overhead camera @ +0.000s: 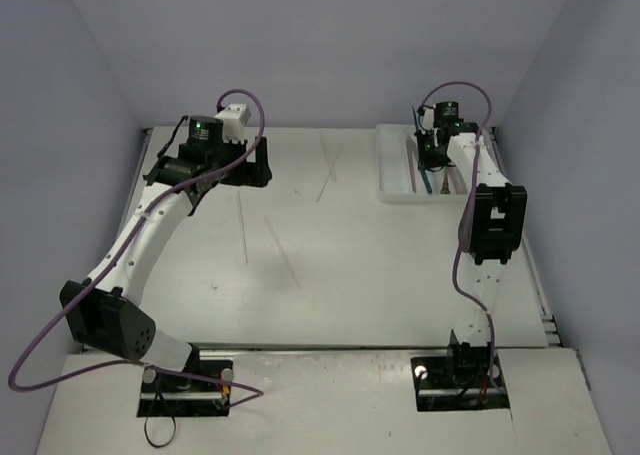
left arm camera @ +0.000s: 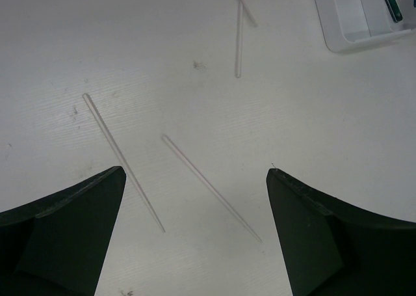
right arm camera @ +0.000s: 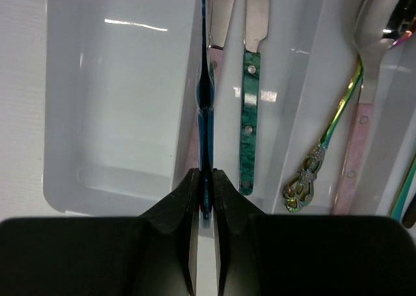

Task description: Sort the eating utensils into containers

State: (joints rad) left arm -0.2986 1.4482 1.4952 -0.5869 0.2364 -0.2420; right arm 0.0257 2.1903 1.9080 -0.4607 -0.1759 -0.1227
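blue utensil pinched edge-on in closed right gripper, over a tray divider; knives lie in the compartment beside it. left gripper spread wide above table, pale sticks loose beneath.

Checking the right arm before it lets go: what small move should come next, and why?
Probably a slight shift toward the teal-handled knife before opening. The right gripper is shut on a thin blue utensil hanging edge-on directly above a tray divider, so releasing here could leave it straddling.
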